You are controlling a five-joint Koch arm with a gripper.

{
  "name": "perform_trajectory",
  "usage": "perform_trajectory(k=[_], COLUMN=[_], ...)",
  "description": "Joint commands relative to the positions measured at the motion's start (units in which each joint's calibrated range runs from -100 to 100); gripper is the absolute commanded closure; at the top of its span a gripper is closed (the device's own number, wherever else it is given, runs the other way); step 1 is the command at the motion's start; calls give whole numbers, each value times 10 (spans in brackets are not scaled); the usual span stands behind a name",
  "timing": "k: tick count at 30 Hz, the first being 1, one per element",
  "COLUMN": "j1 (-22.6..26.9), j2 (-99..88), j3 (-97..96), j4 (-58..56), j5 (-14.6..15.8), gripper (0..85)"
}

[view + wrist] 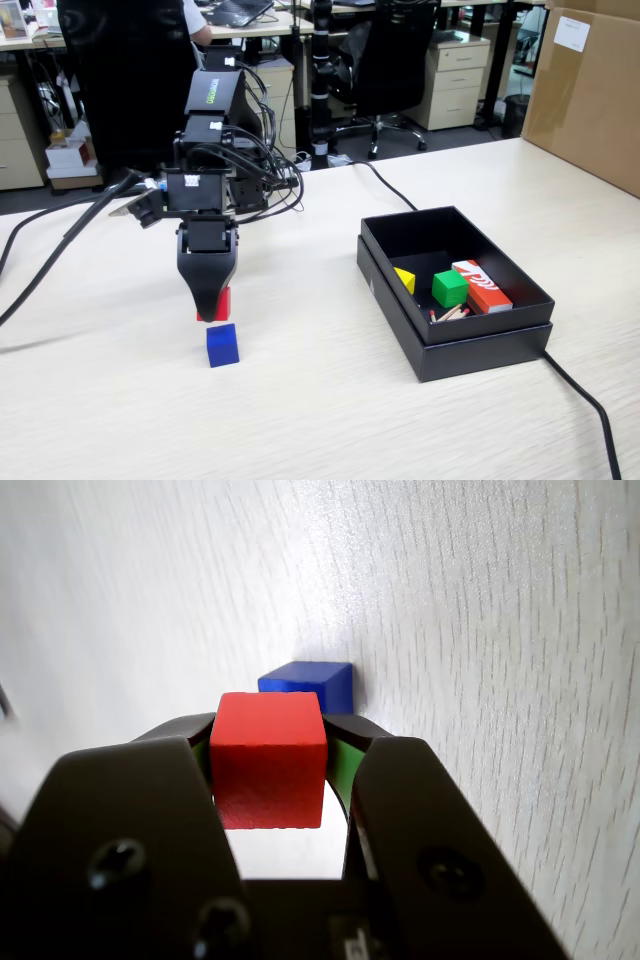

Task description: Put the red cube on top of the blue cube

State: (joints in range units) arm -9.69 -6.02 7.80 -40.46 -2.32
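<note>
Between my gripper (pixel 268 770) jaws I pinch the red cube (pixel 268 760), one jaw pressed on each of two opposite side faces, so the top face is free in the wrist view. It hangs in the air, just above and slightly behind the blue cube (pixel 222 344) as the fixed view shows it, not yet touching it. The blue cube stands alone on the pale table (pixel 320 420), well apart from the black box (pixel 480 345).

I judge the red cube to be light and stiff; it looks like painted wood or hard plastic, matte, with sharp edges and flat faces. Flat faces give my jaws a good hold and I see no sign of slipping. It is not fragile, I think. The best place to hold it is where I hold it now, at the middle of the side faces, so the bottom face stays level for landing.

The blue cube is the same size and also matte, so the landing area is small and a push from the side could slide it on the smooth wood-grain surface.

In the box lie a green cube (pixel 449 288), a yellow wedge-like piece (pixel 405 280), an orange-red box with white lettering (pixel 483 285) and some thin sticks (pixel 450 313).
</note>
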Motion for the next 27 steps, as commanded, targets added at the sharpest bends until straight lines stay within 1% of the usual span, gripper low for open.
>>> perform_trajectory(k=[1, 6, 27], j1=[5, 12, 4], j2=[-7, 0, -2], j3=[22, 22, 2], j4=[40, 40, 55], j5=[2, 7, 3], gripper=[846, 846, 846])
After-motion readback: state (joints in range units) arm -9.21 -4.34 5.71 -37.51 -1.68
